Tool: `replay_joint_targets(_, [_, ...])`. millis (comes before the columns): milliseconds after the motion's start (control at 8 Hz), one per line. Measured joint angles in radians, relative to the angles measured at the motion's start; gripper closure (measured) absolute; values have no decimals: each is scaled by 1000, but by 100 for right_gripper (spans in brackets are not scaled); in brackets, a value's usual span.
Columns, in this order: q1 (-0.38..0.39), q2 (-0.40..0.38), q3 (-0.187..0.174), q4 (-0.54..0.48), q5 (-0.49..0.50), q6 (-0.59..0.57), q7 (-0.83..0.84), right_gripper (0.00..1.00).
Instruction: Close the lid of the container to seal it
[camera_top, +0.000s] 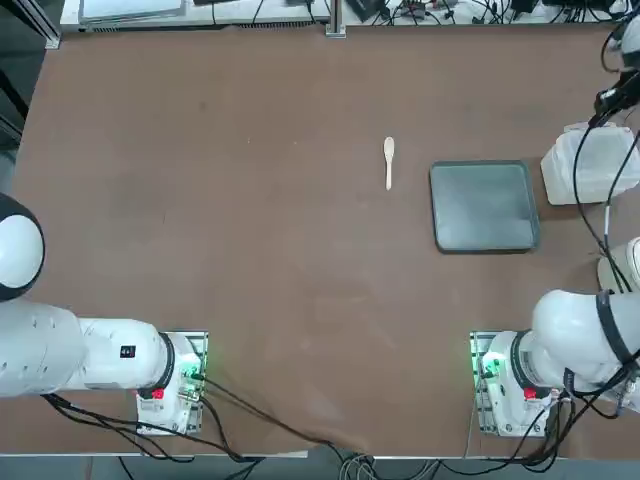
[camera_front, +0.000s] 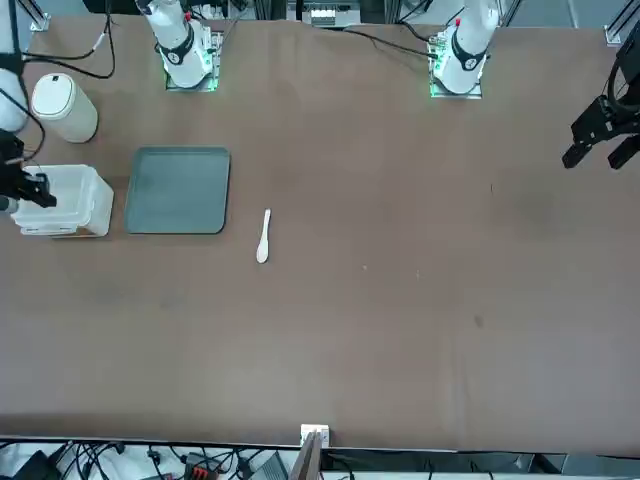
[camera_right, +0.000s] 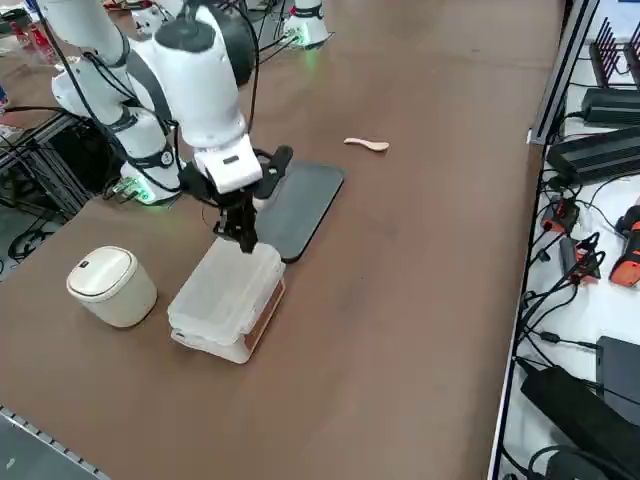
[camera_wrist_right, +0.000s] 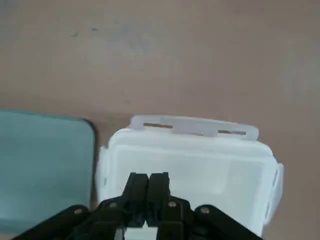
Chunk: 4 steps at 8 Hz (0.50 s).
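The translucent white container (camera_right: 222, 338) stands at the table's right edge, beside the grey tray. Its lid (camera_right: 233, 281) lies flat on top of the box, with its front tab (camera_wrist_right: 192, 125) hanging over the far rim. My right gripper (camera_wrist_right: 148, 178) is shut, with its two black fingers pressed together and nothing between them. Its tips hang clear above the lid. From the front, the gripper (camera_front: 32, 190) is above the container (camera_front: 70, 205). From overhead, the arm's cables partly cover the container (camera_top: 583, 165).
A dark grey flat tray (camera_top: 483, 206) lies just left of the container. A small wooden spoon (camera_top: 389, 160) lies further left. A round cream-white vessel (camera_right: 112, 285) stands on the robot's side of the container. Open table lies behind the box.
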Motion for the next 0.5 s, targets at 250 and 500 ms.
replay_joint_targets(250, [26,-41,1,84,58,-167,-1,98])
replay_joint_targets(500, [76,-77,1,176,92,-329,67,98])
